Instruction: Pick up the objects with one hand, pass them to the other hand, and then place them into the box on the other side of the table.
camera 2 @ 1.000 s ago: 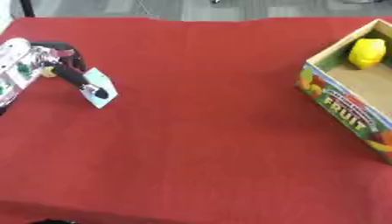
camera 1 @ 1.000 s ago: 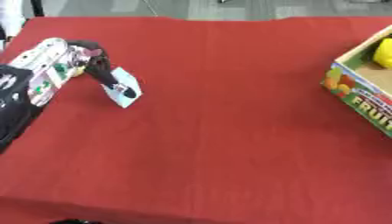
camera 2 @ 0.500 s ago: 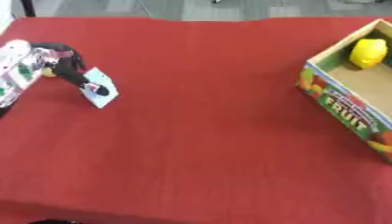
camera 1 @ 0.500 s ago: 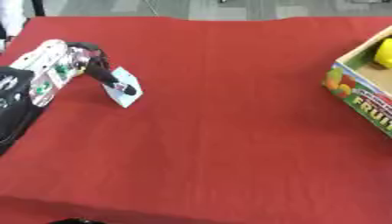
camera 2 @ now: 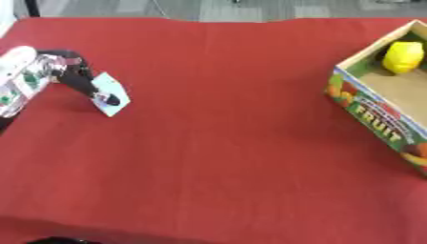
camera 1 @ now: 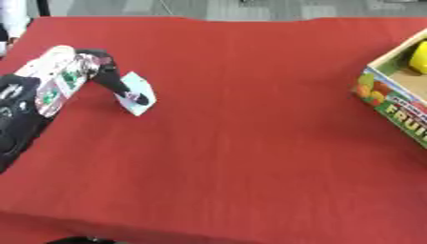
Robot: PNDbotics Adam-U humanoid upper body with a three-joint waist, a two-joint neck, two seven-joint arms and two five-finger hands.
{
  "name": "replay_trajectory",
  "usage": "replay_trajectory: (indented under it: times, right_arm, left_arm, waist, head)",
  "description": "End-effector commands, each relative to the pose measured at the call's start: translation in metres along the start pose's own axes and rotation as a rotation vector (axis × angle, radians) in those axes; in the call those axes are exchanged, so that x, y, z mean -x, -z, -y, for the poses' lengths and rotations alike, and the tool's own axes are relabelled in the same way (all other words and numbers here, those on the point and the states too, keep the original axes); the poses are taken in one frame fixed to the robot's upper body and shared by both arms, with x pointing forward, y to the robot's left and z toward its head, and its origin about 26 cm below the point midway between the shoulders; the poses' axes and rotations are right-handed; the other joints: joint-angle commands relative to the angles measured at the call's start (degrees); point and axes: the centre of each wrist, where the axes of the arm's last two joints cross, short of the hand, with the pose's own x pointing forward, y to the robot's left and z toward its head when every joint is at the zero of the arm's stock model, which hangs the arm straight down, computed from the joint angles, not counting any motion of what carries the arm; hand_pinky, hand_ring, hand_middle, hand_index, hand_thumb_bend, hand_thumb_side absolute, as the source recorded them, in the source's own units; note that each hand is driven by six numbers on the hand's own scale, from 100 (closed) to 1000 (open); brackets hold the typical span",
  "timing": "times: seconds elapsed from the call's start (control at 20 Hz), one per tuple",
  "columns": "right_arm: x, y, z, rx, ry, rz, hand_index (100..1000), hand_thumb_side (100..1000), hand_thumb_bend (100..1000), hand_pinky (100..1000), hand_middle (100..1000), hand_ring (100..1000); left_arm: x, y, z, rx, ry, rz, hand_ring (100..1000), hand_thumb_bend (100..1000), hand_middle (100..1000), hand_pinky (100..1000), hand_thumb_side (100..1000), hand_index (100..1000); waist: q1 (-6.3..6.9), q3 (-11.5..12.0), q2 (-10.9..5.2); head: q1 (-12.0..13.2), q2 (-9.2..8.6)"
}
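Nearest to me there is only the red tablecloth (camera 1: 225, 157), bare across the whole front half of the table. Further up on my left, my left hand (camera 1: 71, 76) comes in from the edge, its dark fingers (camera 1: 116, 86) reaching out and down to a small pale box. The fingertips sit on its face and it looks tilted up on one edge, so I read the fingers as pinched on it, with the thumb probably behind where I cannot see it. Whether the small box is clear of the cloth or touching it along its lower edge, I cannot tell.

My right hand shows in neither view.

Far off on the right side stands the fruit box (camera 2: 375, 116), an open cardboard carton with printed fruit and lettering on its near wall. A yellow object (camera 2: 403, 56) lies inside it, up at the far end; the rest of its floor looks bare.

I judge I am in the first step: the pick with the left hand, grip made, lift hardly begun. The handover and the placing are both undone. Next I need to raise the small box off the cloth and carry it toward the middle of the table, holding it by one edge so the other edge is free, then bring the right hand in to take it there. The small box may twist or slip during the swap
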Motion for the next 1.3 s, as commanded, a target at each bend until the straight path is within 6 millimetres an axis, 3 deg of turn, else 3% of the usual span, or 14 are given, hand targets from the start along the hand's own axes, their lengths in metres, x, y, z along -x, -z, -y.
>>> replay_trajectory:
  times: [0.05, 0.3, 0.5, 0.6, 0.65, 0.7, 0.75, 0.85, 1.05, 1.3]
  right_arm:
    - [-0.009, -0.001, 0.009, 0.002, -0.032, 0.010, 961, 511, 100, 940, 961, 1000]
    - [-0.008, -0.001, 0.009, 0.002, -0.031, 0.008, 962, 513, 100, 941, 962, 1000]
    - [-0.007, -0.002, 0.009, -0.001, -0.033, 0.004, 962, 513, 100, 941, 962, 1000]
    - [-0.007, -0.002, 0.009, -0.002, -0.035, 0.002, 962, 514, 100, 942, 962, 1000]
    - [-0.006, -0.002, 0.009, -0.002, -0.035, 0.001, 962, 514, 100, 942, 963, 1000]
    - [-0.006, -0.002, 0.009, -0.001, -0.035, 0.000, 962, 515, 100, 942, 963, 1000]
    - [-0.006, -0.002, 0.009, -0.001, -0.036, 0.000, 963, 514, 100, 942, 963, 1000]
    - [-0.006, -0.003, 0.009, 0.000, -0.036, -0.001, 963, 514, 100, 942, 963, 1000]
    - [-0.007, -0.003, 0.010, 0.004, -0.035, 0.004, 963, 508, 100, 943, 963, 1000]
    - [-0.024, 0.008, 0.008, -0.017, -0.021, 0.085, 962, 482, 100, 942, 963, 1000]
  left_arm:
    - [0.003, -0.004, -0.011, 0.151, -0.109, -0.126, 788, 843, 735, 774, 644, 704]
    - [-0.002, -0.003, -0.011, 0.148, -0.099, -0.123, 777, 799, 719, 768, 629, 686]
    - [-0.006, -0.003, -0.010, 0.144, -0.101, -0.117, 769, 694, 702, 765, 571, 669]
    - [-0.007, -0.003, -0.010, 0.145, -0.106, -0.117, 760, 591, 684, 762, 487, 645]
    - [-0.007, -0.003, -0.010, 0.145, -0.110, -0.118, 751, 516, 666, 757, 398, 615]
    - [-0.007, -0.003, -0.010, 0.144, -0.115, -0.119, 749, 506, 664, 756, 386, 611]
    - [-0.007, -0.004, -0.011, 0.143, -0.120, -0.118, 736, 445, 644, 749, 280, 576]
    - [-0.007, -0.008, -0.013, 0.137, -0.131, -0.111, 724, 410, 628, 743, 218, 549]
    - [-0.008, -0.027, -0.024, 0.071, -0.142, -0.077, 708, 345, 617, 733, 160, 535]
    - [-0.022, -0.076, -0.039, -0.104, -0.145, 0.040, 686, 239, 603, 728, 136, 537]
  waist:
    - [-0.03, -0.06, -1.15]
    - [-0.03, -0.10, -1.16]
    - [-0.01, -0.12, -1.15]
    - [0.00, -0.13, -1.15]
    - [0.00, -0.13, -1.15]
    - [0.01, -0.13, -1.15]
    - [0.02, -0.11, -1.15]
    - [0.04, -0.08, -1.16]
    - [0.00, 0.00, -1.18]
    - [-0.19, 0.18, -1.28]
  head:
    - [0.29, 0.05]
    - [0.50, 0.07]
    - [0.53, 0.10]
    - [0.54, 0.13]
    - [0.53, 0.15]
    - [0.51, 0.20]
    - [0.51, 0.26]
    - [0.51, 0.34]
    - [0.44, 0.43]
    - [0.24, 0.36]
